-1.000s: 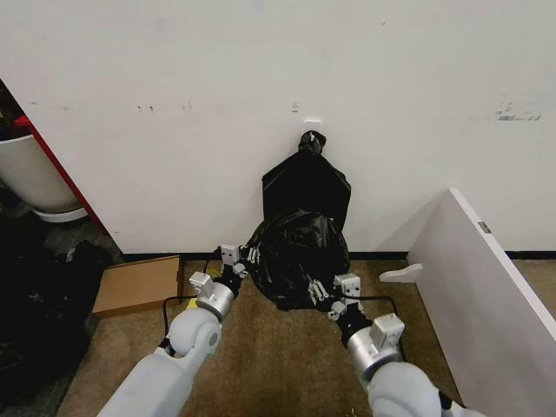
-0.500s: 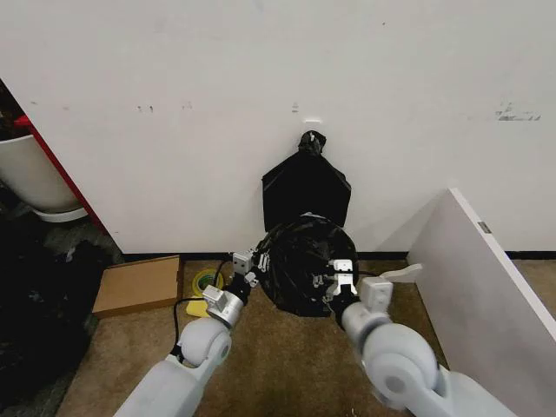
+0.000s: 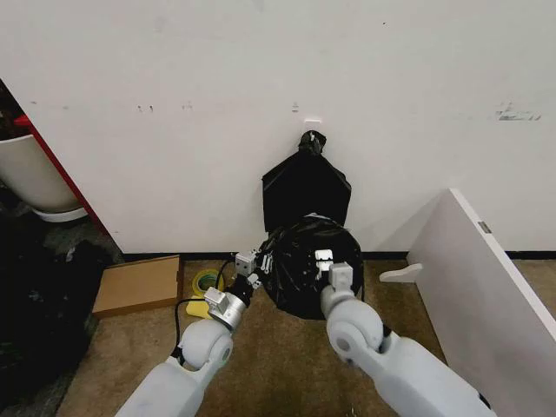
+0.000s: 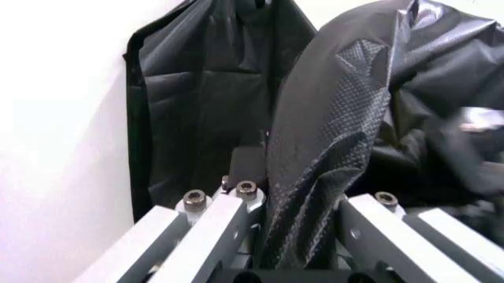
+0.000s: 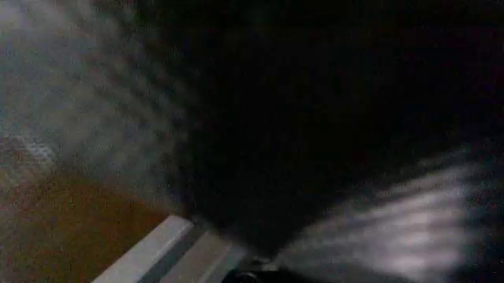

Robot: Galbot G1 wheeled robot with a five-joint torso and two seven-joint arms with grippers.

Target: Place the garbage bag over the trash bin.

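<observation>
The garbage bag (image 3: 306, 265) sits as a dark mound on the carpet against the white wall, the 2 arms reaching to either side of it. The left tool (image 4: 295, 236) pinches a fold of it at its left edge. The right tool (image 3: 323, 261) lies against its front, shut. Behind hangs a flat black bunch (image 3: 306, 187). A cardboard box (image 3: 137, 285) and a yellow tape roll (image 3: 205, 282) lie left, a white board (image 3: 482, 278) leans right.

bag: garbage bag (image 3: 304, 265) went from slack heap to rounded dome, frame centre | right gripper (image 3: 325, 263) swung inward onto bag front | left gripper (image 3: 252, 268) edged up-right, pinching bag's edge
</observation>
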